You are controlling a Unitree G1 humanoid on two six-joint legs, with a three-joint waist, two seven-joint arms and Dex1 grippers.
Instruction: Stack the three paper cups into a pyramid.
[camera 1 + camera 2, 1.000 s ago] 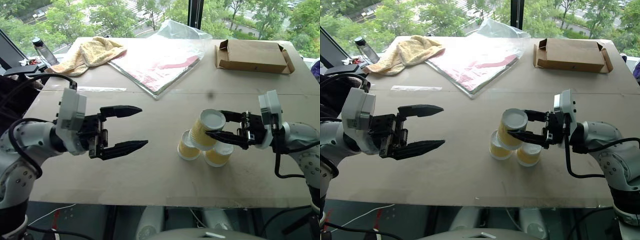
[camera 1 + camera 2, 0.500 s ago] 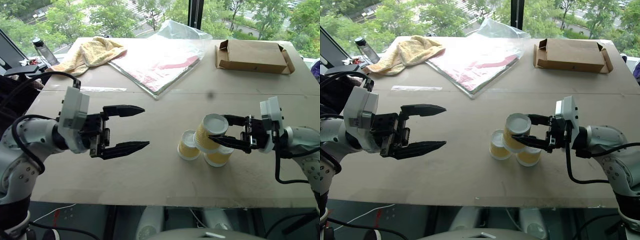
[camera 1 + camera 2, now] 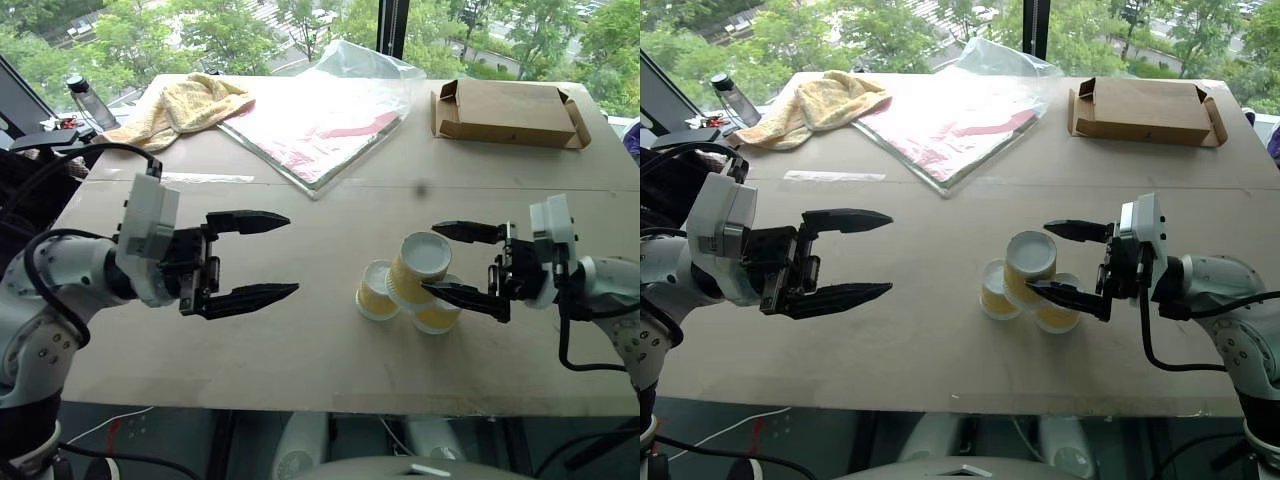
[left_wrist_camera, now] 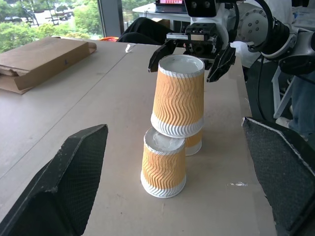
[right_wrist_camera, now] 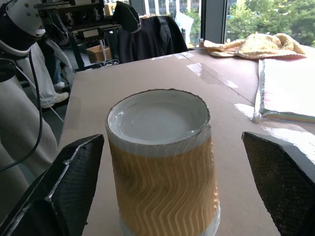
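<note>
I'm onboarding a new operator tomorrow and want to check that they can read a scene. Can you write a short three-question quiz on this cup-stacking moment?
1. True or false: the right pincer is shut on the top cup.
2. How many paper cups stand upside down directly on the table?
A. one
B. two
C. three
3. Fill in: the left pincer is ____ and holds nothing.

Key:
1. False: its fingers stand spread on either side of the top cup, clear of it.
2. B: the left base cup and the right base cup, with the top cup resting across them.
3. open
</note>
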